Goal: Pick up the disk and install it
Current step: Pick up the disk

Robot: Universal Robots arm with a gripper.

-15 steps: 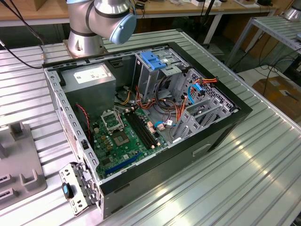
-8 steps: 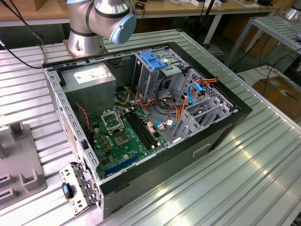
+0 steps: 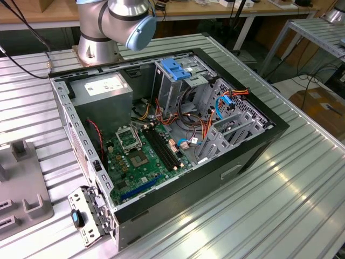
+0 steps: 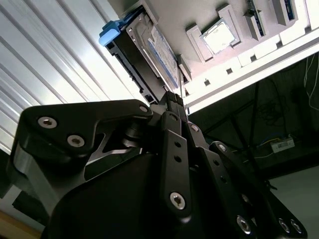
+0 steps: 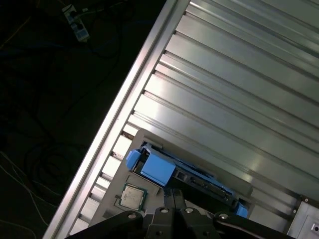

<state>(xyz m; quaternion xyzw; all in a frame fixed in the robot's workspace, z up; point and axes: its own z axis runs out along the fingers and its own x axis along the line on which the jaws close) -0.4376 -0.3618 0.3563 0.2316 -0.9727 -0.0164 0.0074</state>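
The disk [image 5: 199, 183] is a dark flat drive with blue plastic rails. It rests in a grey holder [image 5: 115, 185] near the edge of the ribbed metal table. In the second wrist view the disk [image 4: 162, 52] shows its pale label, with a blue rail end at its far corner. My gripper [image 5: 174, 193] hangs just above the disk's near end. Its black fingers [image 4: 174, 97] are pressed together and shut, with nothing visible between them. In the exterior view the arm's base and elbow [image 3: 116, 21] stand behind the open computer case [image 3: 253, 145].
Inside the case are a metal drive cage [image 3: 172, 89] topped by a blue latch [image 3: 175, 67], a grey power-supply box [image 3: 105, 89], a green motherboard and loose cables. A square processor chip [image 5: 131, 196] lies in the holder beside the disk. The table edge and dark floor are close by.
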